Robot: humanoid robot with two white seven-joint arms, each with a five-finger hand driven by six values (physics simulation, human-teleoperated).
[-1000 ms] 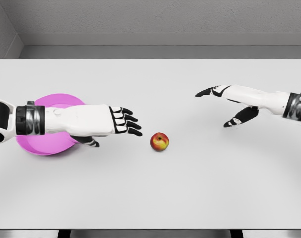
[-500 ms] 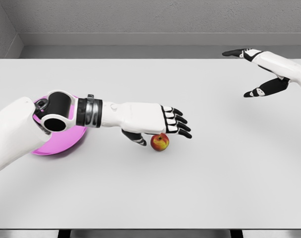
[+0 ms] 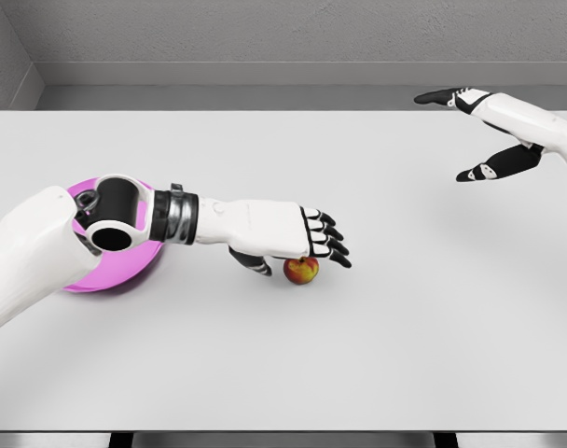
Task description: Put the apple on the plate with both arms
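Note:
A red and yellow apple lies on the white table, near the middle. My left hand is stretched out just above it, palm down, fingers spread past its far side and thumb to its left. The hand covers the apple's top, and its fingers are not closed around the fruit. A pink plate sits at the left, largely hidden behind my left elbow and forearm. My right hand hangs open far off at the upper right, above the table's back edge.
A grey wall runs behind the table's far edge. The table's near edge crosses the bottom of the picture.
My left arm reached from the plate to the apple over the last second and has now lowered slightly onto it. The right arm swung up and back to the upper right, then held.

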